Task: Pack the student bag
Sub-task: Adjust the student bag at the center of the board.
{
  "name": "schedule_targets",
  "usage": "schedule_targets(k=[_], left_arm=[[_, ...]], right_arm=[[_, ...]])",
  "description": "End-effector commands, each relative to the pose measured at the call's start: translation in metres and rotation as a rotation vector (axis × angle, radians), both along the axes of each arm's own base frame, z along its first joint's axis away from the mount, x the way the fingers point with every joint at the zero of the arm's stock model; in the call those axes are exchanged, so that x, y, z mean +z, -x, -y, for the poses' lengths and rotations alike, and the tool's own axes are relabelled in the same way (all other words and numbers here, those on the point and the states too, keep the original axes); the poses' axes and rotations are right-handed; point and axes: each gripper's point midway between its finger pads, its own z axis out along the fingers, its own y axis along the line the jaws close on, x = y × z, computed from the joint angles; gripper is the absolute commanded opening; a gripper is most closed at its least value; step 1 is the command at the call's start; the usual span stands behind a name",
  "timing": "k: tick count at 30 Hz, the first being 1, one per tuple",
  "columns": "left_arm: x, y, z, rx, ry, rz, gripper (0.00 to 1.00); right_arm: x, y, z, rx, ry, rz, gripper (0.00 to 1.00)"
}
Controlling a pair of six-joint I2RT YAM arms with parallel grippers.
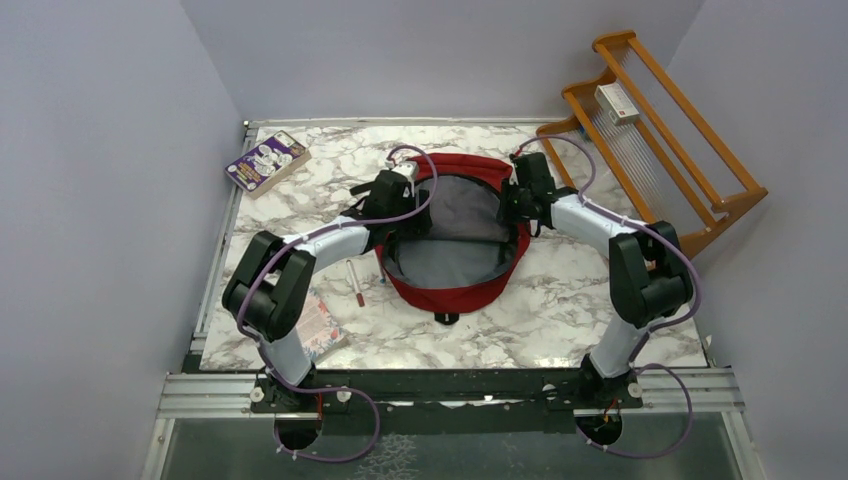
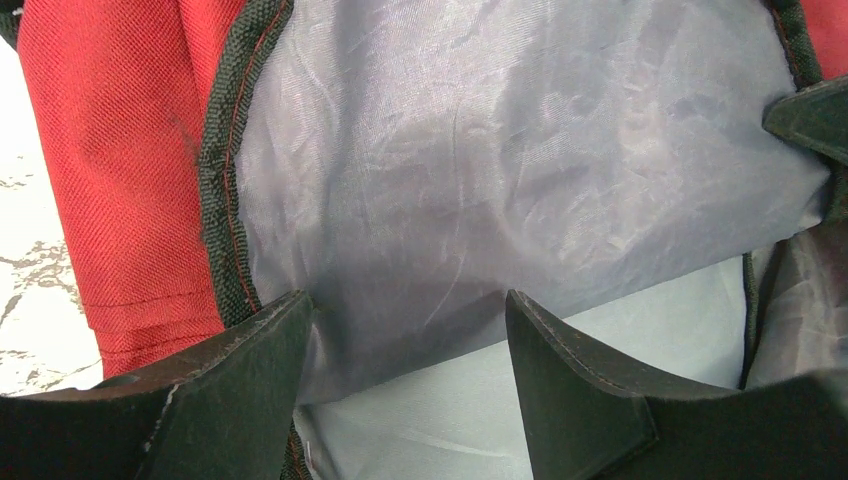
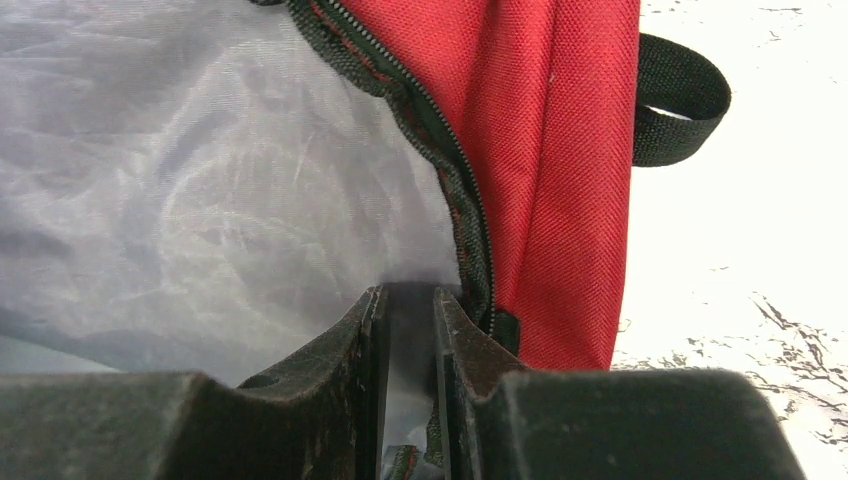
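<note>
The student bag (image 1: 452, 292) is a red backpack lying open mid-table, its grey lining facing up. My left gripper (image 1: 396, 210) is at the bag's left rim. In the left wrist view it (image 2: 405, 300) is open, its jaws wide apart over the grey lining (image 2: 500, 170), with the red wall (image 2: 130, 150) and zip edge to the left. My right gripper (image 1: 516, 205) is at the bag's right rim. In the right wrist view it (image 3: 408, 292) is slightly open over the lining just inside the zip edge (image 3: 455, 190), with the red outer fabric (image 3: 560, 150) beside it.
A purple book (image 1: 265, 160) lies at the far left. A pen (image 1: 355, 283) lies left of the bag, and a patterned notebook (image 1: 322, 330) lies by the left arm's base. A wooden rack (image 1: 660, 130) holding a white box (image 1: 617, 103) stands at the right.
</note>
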Motion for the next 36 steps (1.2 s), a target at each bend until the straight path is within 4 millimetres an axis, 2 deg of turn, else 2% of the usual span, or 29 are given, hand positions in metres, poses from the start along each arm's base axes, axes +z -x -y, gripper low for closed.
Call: schedule_targets(k=[1, 4, 7, 14, 18, 23, 28, 31, 36], left_arm=[[-0.007, -0.004, -0.007, 0.022, -0.037, -0.016, 0.72], [-0.004, -0.006, -0.007, 0.024, -0.035, -0.012, 0.73], [0.011, -0.011, -0.005, 0.019, -0.027, 0.017, 0.75], [0.073, -0.015, 0.008, -0.044, 0.039, 0.113, 0.78], [0.097, -0.01, 0.005, -0.044, 0.065, 0.152, 0.8], [0.108, 0.001, -0.013, 0.015, 0.075, 0.175, 0.81], [0.103, 0.006, -0.058, 0.177, 0.073, 0.166, 0.85], [0.099, 0.009, -0.081, 0.247, 0.103, 0.146, 0.85], [0.094, 0.017, -0.101, 0.279, 0.109, 0.137, 0.85]], right_arm=[[-0.003, -0.008, 0.015, -0.045, 0.066, 0.013, 0.27], [0.003, -0.007, 0.014, -0.03, 0.064, 0.022, 0.31], [0.026, -0.008, 0.007, 0.021, 0.034, 0.073, 0.35], [0.098, 0.005, -0.015, 0.219, -0.048, 0.237, 0.44], [0.116, 0.019, -0.024, 0.326, -0.079, 0.312, 0.46], [0.117, 0.031, -0.041, 0.457, -0.11, 0.341, 0.46], [0.124, 0.047, -0.083, 0.635, -0.063, 0.478, 0.49], [0.114, 0.055, -0.107, 0.762, 0.059, 0.573, 0.52], [0.086, 0.066, -0.132, 0.982, 0.2, 0.645, 0.61]])
